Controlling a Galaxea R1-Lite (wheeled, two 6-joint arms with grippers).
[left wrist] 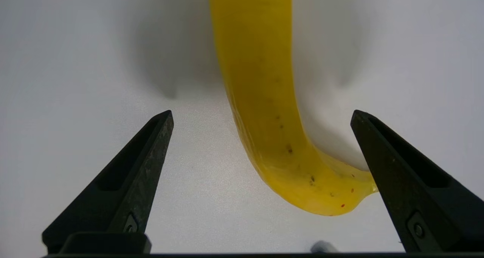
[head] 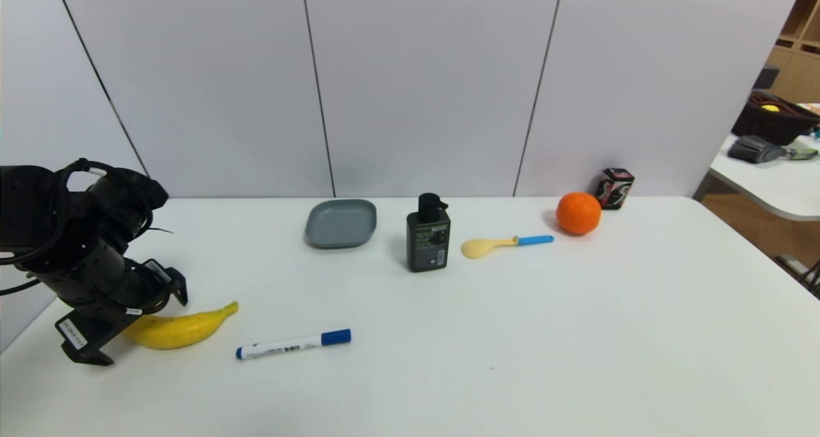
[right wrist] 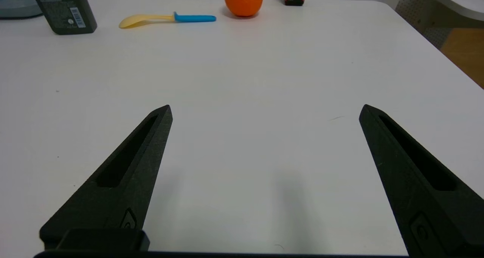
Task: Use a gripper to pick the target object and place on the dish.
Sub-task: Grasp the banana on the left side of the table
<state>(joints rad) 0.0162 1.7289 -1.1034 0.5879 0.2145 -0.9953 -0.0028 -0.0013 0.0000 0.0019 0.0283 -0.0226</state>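
Banana between spread left jaws

Banana (left wrist: 264,110) lies on the white table (head: 512,334), its blunt end between the left gripper's (left wrist: 261,114) wide-apart jaws, one finger nearly touching. Curved, yellow, brown-flecked; greenish stem toward the marker (head: 293,344).

Left pincer (left wrist: 261,116) lowered, fingers spread, right pincer (right wrist: 264,112) spread
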